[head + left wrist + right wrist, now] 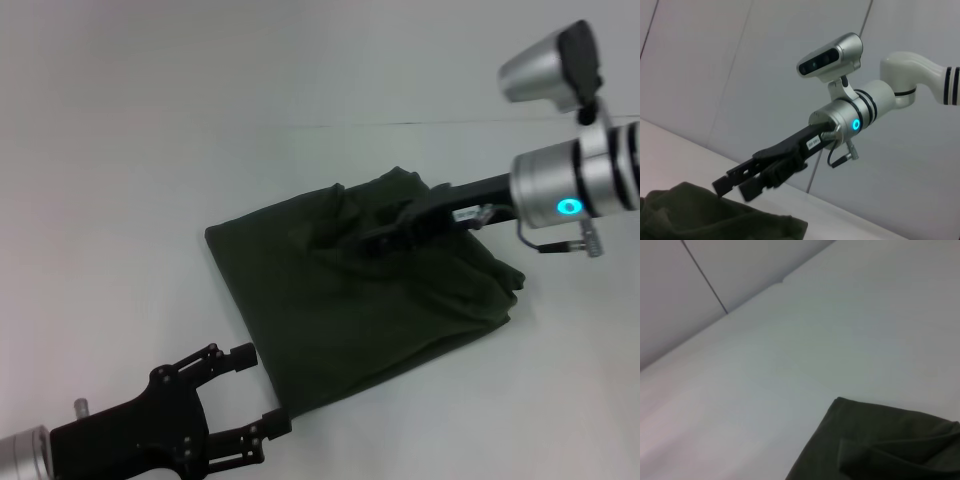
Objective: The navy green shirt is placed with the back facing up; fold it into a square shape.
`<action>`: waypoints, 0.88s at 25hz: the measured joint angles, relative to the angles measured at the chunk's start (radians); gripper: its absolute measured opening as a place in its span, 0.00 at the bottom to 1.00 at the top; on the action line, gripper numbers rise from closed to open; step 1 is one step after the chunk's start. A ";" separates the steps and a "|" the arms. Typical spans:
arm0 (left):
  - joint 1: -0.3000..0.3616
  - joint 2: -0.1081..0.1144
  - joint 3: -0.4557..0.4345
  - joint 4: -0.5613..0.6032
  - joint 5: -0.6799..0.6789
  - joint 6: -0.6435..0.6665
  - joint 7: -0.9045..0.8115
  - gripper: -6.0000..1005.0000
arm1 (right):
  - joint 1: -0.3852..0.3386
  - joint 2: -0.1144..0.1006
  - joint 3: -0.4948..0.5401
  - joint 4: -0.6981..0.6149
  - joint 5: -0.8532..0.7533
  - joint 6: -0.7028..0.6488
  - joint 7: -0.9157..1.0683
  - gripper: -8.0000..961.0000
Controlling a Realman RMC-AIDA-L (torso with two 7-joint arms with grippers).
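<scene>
Overhead, right hand (385, 232) open above folded navy green shirt (350, 310).

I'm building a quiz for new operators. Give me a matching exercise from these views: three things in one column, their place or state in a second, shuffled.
Column one:
1. navy green shirt
2. left gripper
3. right gripper

Column two:
A. open, at the shirt's near corner
B. over the far part of the shirt
C. folded into a rough square on the white table

Pairs: 1-C, 2-A, 3-B
</scene>
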 joint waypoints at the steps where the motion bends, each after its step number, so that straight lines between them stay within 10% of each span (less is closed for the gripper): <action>1: -0.001 0.000 -0.003 -0.001 -0.001 0.000 0.000 0.90 | 0.003 0.009 -0.018 -0.005 -0.007 0.014 -0.002 0.94; 22: -0.013 0.004 -0.006 -0.002 -0.014 -0.002 -0.004 0.90 | 0.040 0.035 -0.301 0.043 -0.005 0.283 0.007 0.83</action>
